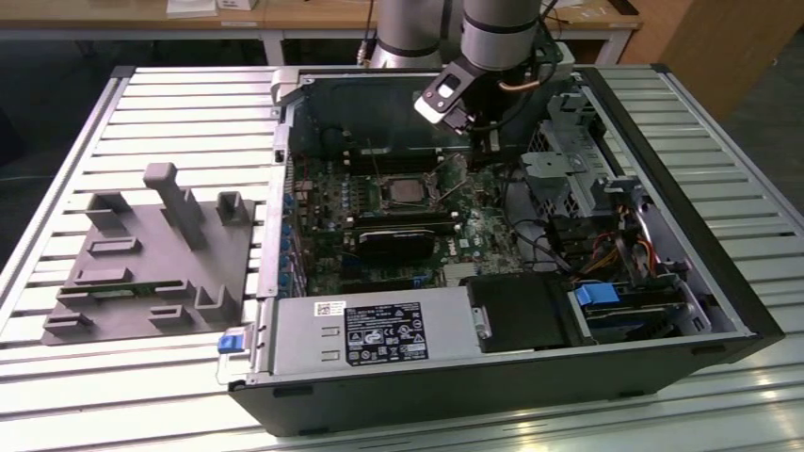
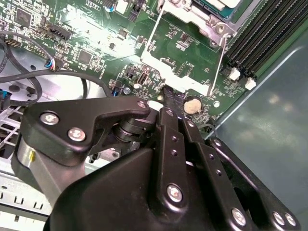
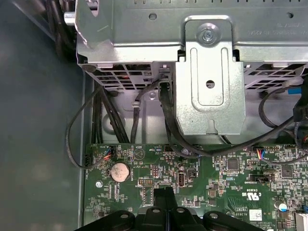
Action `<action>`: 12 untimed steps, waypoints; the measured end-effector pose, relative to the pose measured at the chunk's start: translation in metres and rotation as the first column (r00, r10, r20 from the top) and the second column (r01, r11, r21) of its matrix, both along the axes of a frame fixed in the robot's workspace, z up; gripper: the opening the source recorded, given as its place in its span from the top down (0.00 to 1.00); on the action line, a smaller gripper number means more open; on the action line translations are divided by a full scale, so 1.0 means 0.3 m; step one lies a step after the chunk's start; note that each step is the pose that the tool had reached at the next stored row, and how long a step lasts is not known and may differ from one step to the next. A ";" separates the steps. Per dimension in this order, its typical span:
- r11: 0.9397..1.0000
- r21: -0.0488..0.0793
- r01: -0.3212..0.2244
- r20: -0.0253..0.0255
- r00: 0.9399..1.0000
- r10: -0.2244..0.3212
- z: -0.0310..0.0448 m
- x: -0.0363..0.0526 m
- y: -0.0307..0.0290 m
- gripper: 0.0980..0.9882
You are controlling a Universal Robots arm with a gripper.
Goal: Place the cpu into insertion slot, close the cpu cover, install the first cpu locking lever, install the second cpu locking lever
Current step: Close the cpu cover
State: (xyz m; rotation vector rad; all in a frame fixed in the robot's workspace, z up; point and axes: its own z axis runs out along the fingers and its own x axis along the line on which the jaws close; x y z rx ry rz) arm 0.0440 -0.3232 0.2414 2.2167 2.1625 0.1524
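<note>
The cpu (image 1: 402,191) lies flat in the insertion slot (image 1: 380,179) on the motherboard; in the second wrist view its edge (image 2: 214,4) shows inside the slot's silver rim (image 2: 202,20). The cpu cover (image 2: 168,74), a silver frame with a square window, stands raised on the side toward my gripper, and the green board is visible through the window. My gripper (image 1: 481,151) hangs over the case just beyond that cover. Its black fingertips (image 2: 166,94) are pressed together, shut, right at the cover's free edge. In the first wrist view the fingertips (image 3: 163,195) point at the board.
A silver drive cage (image 3: 207,72) with black cables (image 3: 163,120) stands close in front of the gripper. A coin battery (image 3: 119,171) and memory slots (image 2: 260,38) are nearby. A black heatsink (image 1: 402,240), the power supply (image 1: 364,330) and a grey fixture block (image 1: 151,254) also show.
</note>
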 end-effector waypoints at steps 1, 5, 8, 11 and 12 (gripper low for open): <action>1.000 0.000 0.000 0.000 1.000 0.000 0.000 0.000 0.000 0.99; 1.000 0.000 0.000 -0.010 1.000 0.000 -0.001 0.000 0.000 0.99; 1.000 -0.002 0.000 -0.062 0.998 0.000 -0.003 0.003 0.000 0.99; 1.000 -0.003 0.000 -0.093 0.996 0.000 -0.003 0.003 0.000 0.99; 1.000 -0.003 0.000 -0.094 0.996 0.000 -0.003 0.003 0.000 0.99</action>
